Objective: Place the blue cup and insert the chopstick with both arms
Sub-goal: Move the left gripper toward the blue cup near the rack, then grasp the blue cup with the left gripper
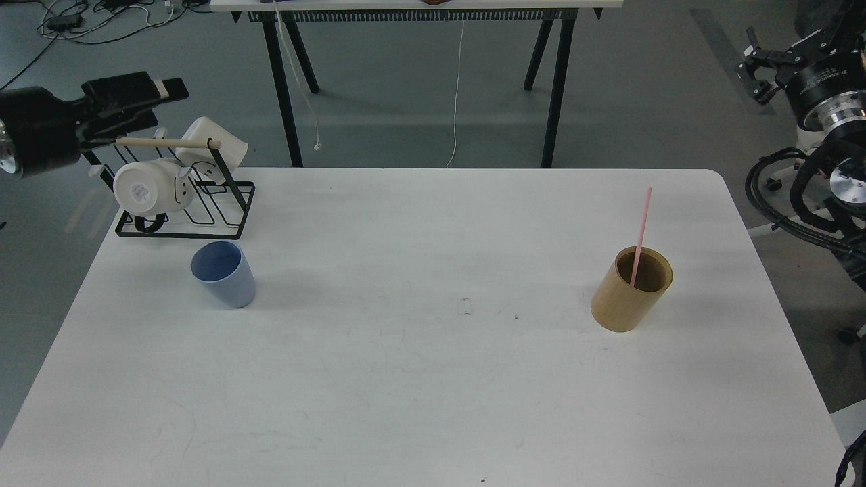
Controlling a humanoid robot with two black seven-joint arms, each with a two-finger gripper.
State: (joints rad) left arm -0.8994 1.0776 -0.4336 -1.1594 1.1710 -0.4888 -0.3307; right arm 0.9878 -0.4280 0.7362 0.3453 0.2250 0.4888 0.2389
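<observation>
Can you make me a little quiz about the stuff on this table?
1. True or false: the pink stick is standing in the blue cup.
2. Which is closest to the black wire rack? A) the blue cup B) the bamboo holder
3. Fill in: the blue cup is standing ____ on the table.

Key: 1 false, it is in the bamboo holder. 2 A. 3 upright.

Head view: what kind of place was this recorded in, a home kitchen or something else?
Probably a robotics lab or test room, not a home. A bare white table stands on grey floor, loose cables trail in the far left corner, and a second trestle-leg bench stands behind it.
</observation>
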